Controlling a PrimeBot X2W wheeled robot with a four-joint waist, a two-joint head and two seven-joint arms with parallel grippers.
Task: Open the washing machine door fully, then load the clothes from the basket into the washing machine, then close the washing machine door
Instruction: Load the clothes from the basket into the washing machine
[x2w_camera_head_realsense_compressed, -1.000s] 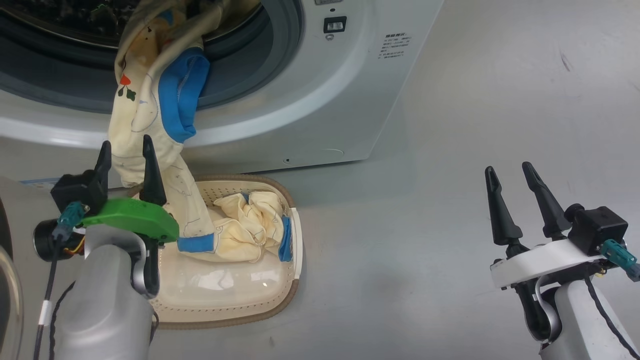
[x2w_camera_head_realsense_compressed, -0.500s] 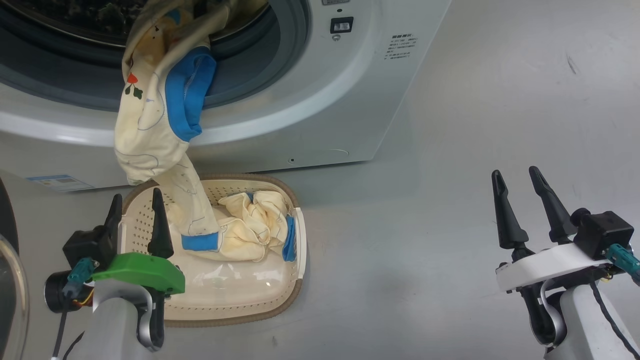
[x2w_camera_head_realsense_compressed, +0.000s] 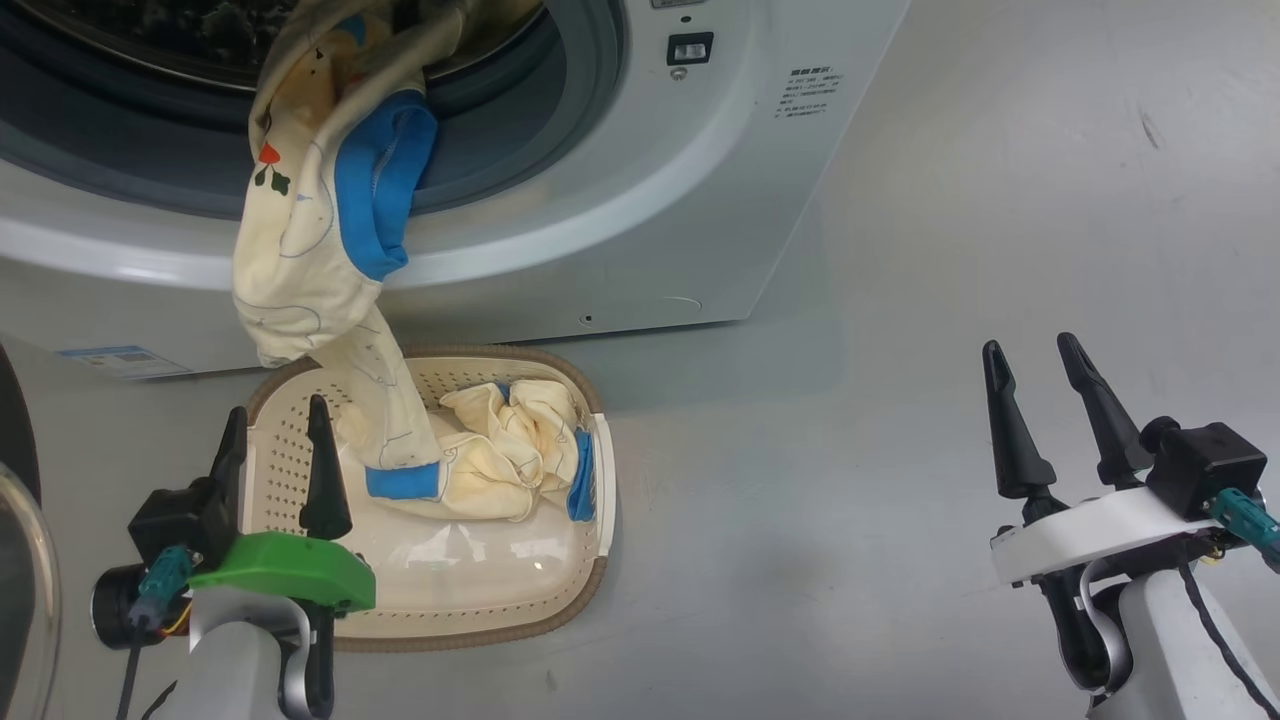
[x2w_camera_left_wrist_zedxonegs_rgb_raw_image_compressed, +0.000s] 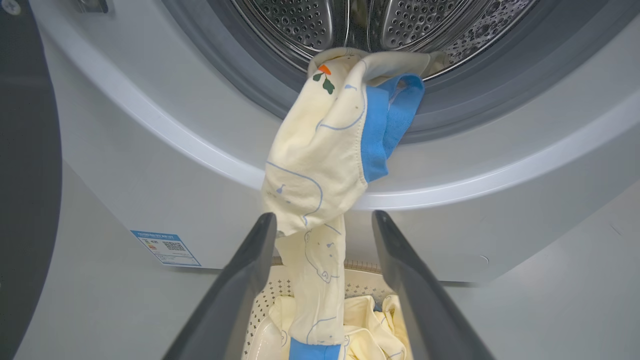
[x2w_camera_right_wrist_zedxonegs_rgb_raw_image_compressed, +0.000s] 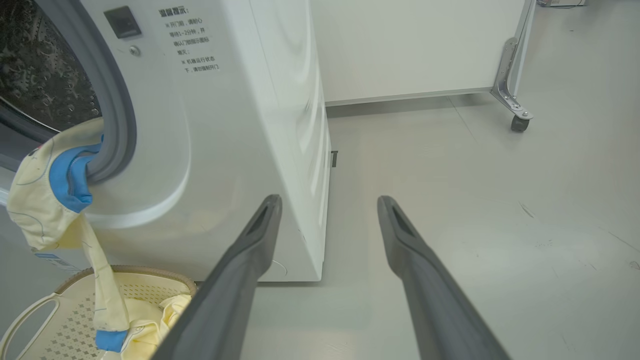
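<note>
**A:** Head view: one piece of the clothes (x2w_camera_head_realsense_compressed: 310, 250) drapes from the washing machine (x2w_camera_head_realsense_compressed: 700, 180) mouth down into the basket (x2w_camera_head_realsense_compressed: 560, 620). The rest lies bunched inside the basket.

**B:** The left gripper (x2w_camera_head_realsense_compressed: 278, 410), fingers spread and empty, hovers over the basket's near-left edge. The right gripper (x2w_camera_head_realsense_compressed: 1030, 345), also spread, hangs well to the basket's right.

**A:** Left wrist view: above the basket, the hanging piece lines up between the spread fingers. A pinch low down could drag its top out of the drum (x2w_camera_left_wrist_zedxonegs_rgb_raw_image_compressed: 300, 20).

**B:** Right wrist view: above the basket, blue trim lies across the grey seal (x2w_camera_right_wrist_zedxonegs_rgb_raw_image_compressed: 117, 125). Swinging the washing machine door (x2w_camera_left_wrist_zedxonegs_rgb_raw_image_compressed: 25, 175) shut now would likely trap fabric.
</note>
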